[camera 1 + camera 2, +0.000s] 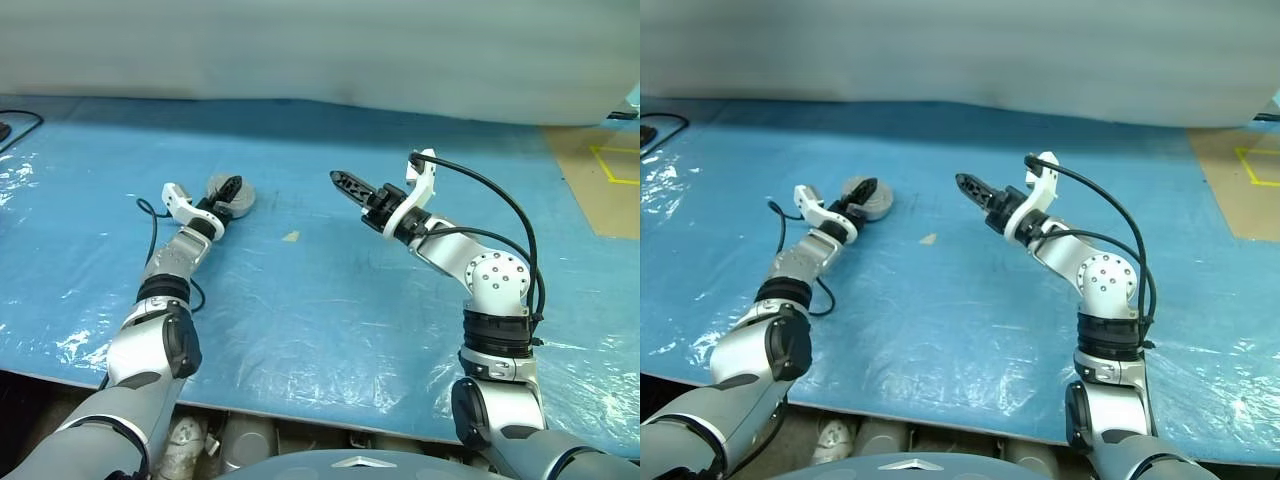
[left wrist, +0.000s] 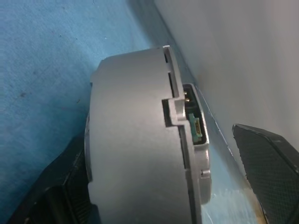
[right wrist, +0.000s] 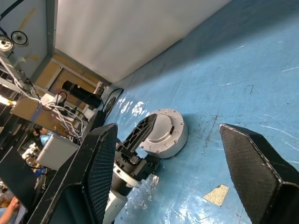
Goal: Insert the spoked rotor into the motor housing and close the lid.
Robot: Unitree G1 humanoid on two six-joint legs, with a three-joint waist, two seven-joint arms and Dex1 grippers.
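Clearly the motor housing point(image 1: 233, 197), lid point(image 3: 161, 126) seated on top, rests flat on the blue-covered table point(image 1: 320, 300) at the far left, its round axis upright and its short cylinder showing no long direction. Left pincer point(image 1: 229, 193) brackets it with fingers spread, 1 over the lid and 1 by the wall, apparently not squeezing. It looks like stiff, fairly heavy metal with smooth, slippery sides; I would grip across the rim, clear of the small connector notch point(image 2: 195, 122). Further right, the right pincer point(image 1: 346, 183) hovers above the table, spread and empty.
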